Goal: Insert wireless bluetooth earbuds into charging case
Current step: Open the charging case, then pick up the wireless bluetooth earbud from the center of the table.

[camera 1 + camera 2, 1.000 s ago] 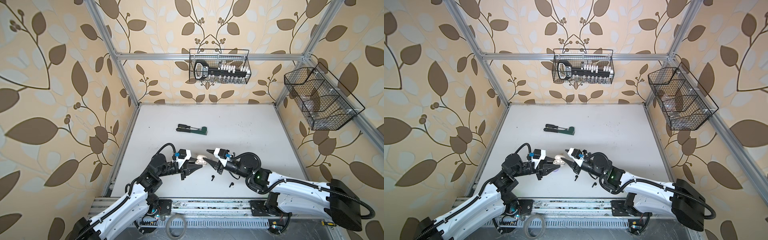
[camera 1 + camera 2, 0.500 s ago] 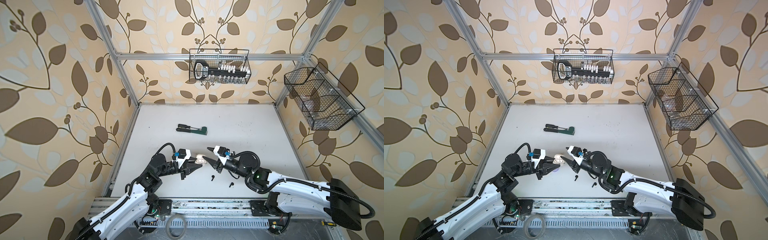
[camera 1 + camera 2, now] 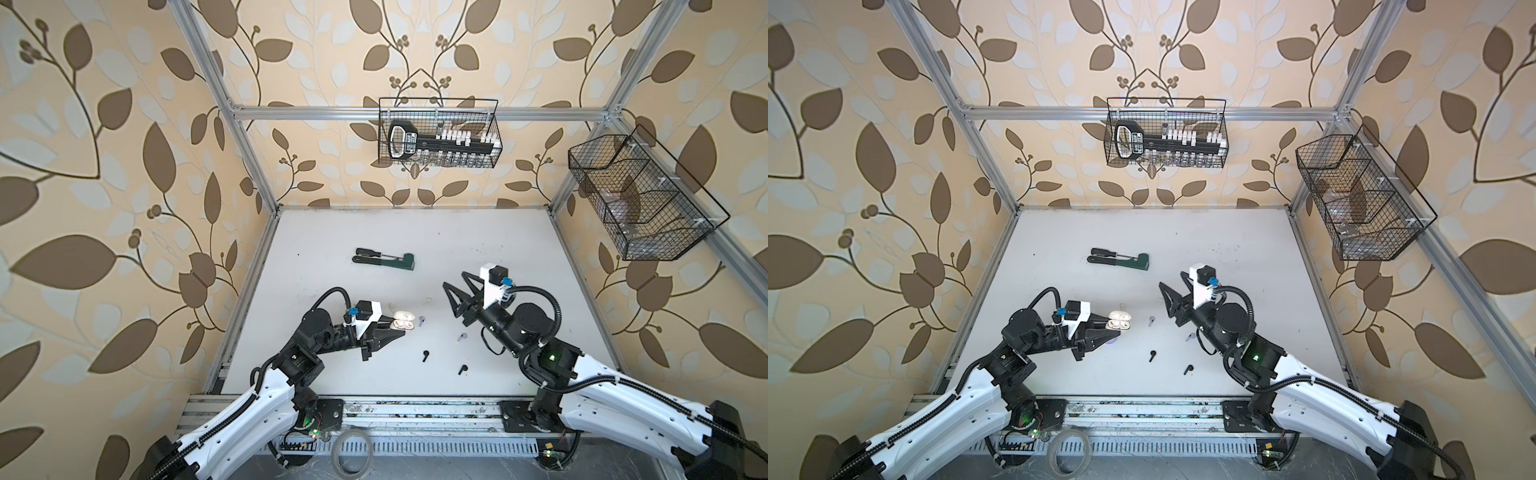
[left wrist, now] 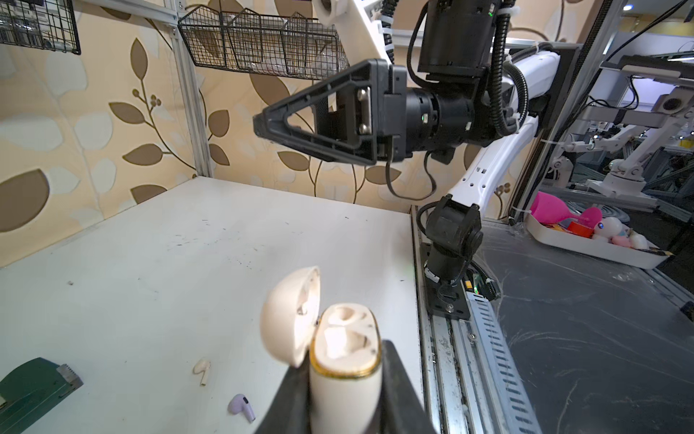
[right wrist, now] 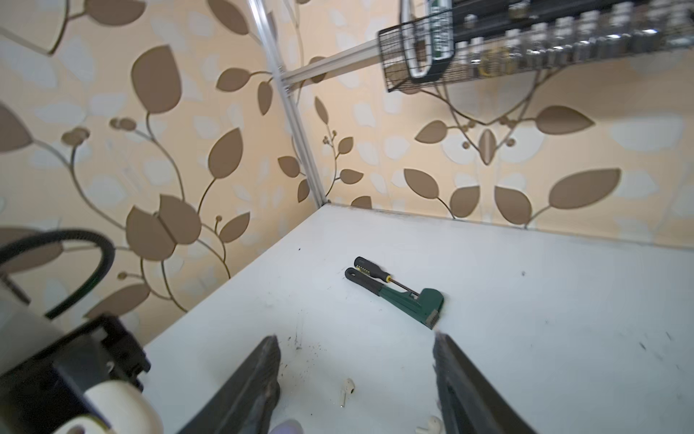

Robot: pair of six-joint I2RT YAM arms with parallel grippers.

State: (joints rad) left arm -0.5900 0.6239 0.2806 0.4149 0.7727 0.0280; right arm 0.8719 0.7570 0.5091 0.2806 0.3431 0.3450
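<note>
Charging case (image 4: pixel 345 375), cream with a gold rim, is clamped in the left tool (image 3: pixel 397 327). Its lid is swung back and its mouth faces up, I think so that a bud can be fed in from above. Its two sockets look empty, though the wrist view is soft there.

The right tool (image 3: pixel 454 279) hangs above the bench (image 3: pixel 498 249) with jaws spread wide and nothing between them.

The buds lie loose on the bench: a white earbud (image 3: pixel 428 299), two lilac earbuds (image 3: pixel 422 320) and two black earbuds (image 3: pixel 425 355) (a second white one is hard to make out).

The wire basket (image 3: pixel 436 99) on the back wall holds small bottles and a black-handled thing.
</note>
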